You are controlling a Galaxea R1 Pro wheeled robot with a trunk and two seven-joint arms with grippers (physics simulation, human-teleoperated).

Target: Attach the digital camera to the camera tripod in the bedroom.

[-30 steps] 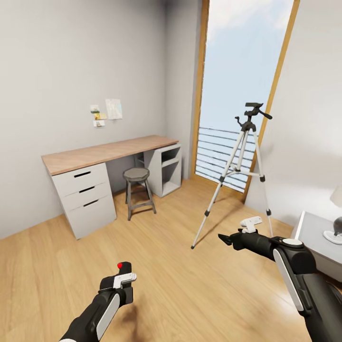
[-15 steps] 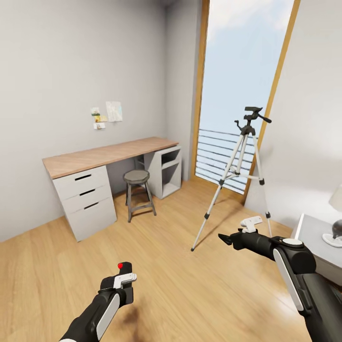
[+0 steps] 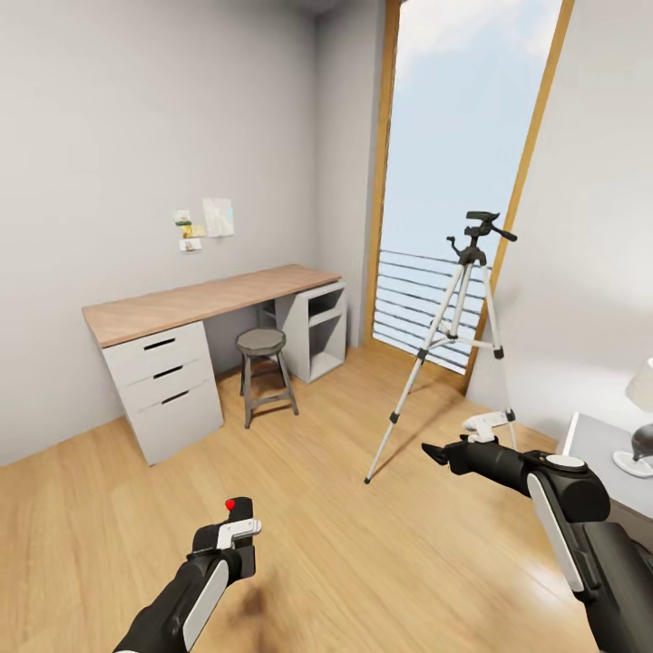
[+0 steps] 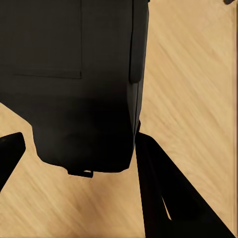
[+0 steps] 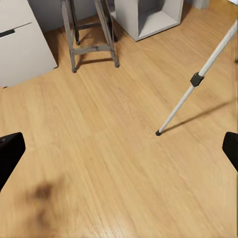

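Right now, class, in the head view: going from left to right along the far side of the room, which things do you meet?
Desk drawers → stool → open shelf unit → window railing → camera tripod → lamp at the right edge.

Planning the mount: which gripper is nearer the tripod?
Right. The right gripper, open and empty, hovers near the tripod and its front foot; the left gripper, holding the camera, is farther back across the floor.
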